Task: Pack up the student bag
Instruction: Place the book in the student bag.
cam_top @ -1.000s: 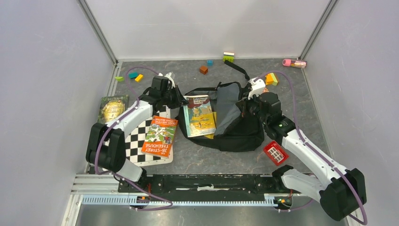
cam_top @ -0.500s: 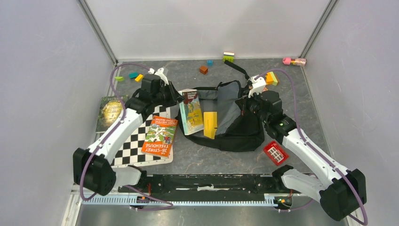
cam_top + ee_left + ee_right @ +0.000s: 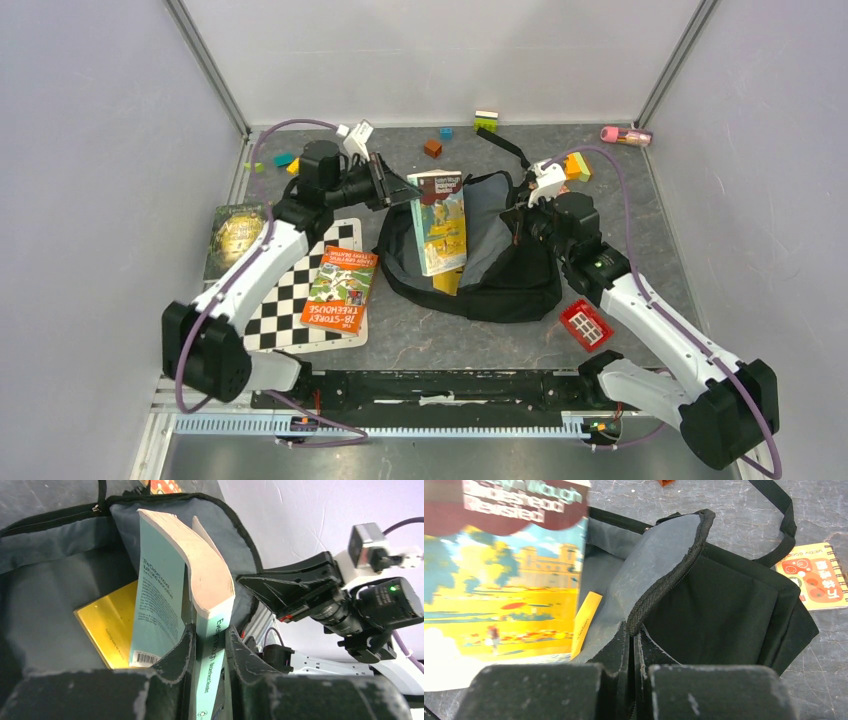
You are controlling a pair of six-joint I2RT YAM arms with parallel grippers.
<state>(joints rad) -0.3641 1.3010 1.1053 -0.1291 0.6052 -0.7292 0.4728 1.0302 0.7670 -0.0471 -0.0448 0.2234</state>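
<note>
Left end effector (image 3: 207,642): grasps paperback (image 3: 175,580) over open student bag (image 3: 515,275)
Right end effector (image 3: 633,640): pinches student bag's rim

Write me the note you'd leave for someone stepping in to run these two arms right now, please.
Left gripper: shut on a teal-spined paperback, held over the mouth of the open student bag.
Right gripper: shut on the bag's zip-edged flap, holding it up.
Done: a yellow book lies on the grey lining inside.
Left: lower the paperback in, then probably the orange book on the chessboard and the green book beside it.
</note>
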